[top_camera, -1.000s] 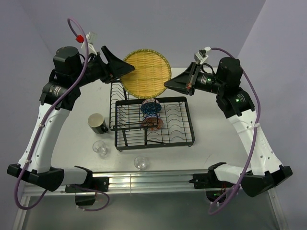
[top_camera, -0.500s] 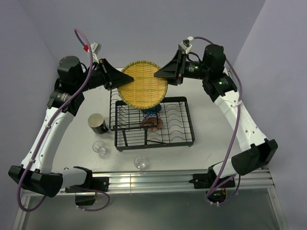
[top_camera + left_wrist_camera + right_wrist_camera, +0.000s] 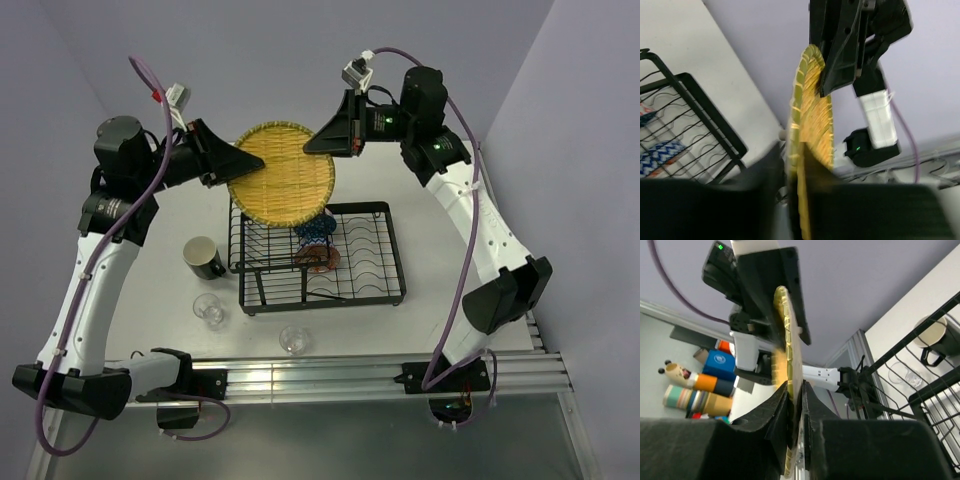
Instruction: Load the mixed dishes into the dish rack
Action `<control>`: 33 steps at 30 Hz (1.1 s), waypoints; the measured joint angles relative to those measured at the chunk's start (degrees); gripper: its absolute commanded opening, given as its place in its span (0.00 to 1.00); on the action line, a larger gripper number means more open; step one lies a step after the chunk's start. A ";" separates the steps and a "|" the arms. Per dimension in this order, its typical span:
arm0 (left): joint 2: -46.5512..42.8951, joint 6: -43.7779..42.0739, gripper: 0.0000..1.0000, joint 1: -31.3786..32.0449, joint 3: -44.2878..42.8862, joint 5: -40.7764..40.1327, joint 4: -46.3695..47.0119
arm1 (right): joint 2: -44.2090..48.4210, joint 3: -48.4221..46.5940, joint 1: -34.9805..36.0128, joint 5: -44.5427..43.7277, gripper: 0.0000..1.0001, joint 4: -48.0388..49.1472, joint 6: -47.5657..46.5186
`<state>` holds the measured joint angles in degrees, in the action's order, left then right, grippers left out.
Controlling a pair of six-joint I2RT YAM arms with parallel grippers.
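The round yellow plate (image 3: 280,178) hangs tilted in the air above the back of the black wire dish rack (image 3: 370,262). My left gripper (image 3: 232,165) is shut on its left rim and my right gripper (image 3: 320,143) is shut on its upper right rim. In the left wrist view the plate (image 3: 812,115) stands edge-on between my fingers. In the right wrist view its rim (image 3: 785,330) is clamped too. The blue bowl (image 3: 315,229) and the orange-red bowl (image 3: 322,260) stand in the rack. The black mug (image 3: 203,257) and two glass cups (image 3: 209,309) (image 3: 294,340) sit on the table.
The mug and the glass cups lie left of and in front of the rack, near the left arm's reach. The rack's right half holds only bare wire slots (image 3: 365,250). Purple walls close the back and the right side.
My right gripper swung in from the right and shut on the plate's upper right rim. Both arms then carried the plate to the left and slightly up.
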<state>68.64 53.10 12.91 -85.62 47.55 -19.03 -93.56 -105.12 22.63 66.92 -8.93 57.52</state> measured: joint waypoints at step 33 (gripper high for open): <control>-22.23 -11.65 0.94 -0.50 8.52 -50.88 -34.67 | -8.66 -12.35 8.17 -30.38 0.00 -18.69 -78.62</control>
<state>46.41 41.45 12.40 -77.10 -3.33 -53.69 -102.21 -117.47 30.81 36.53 -27.62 -21.10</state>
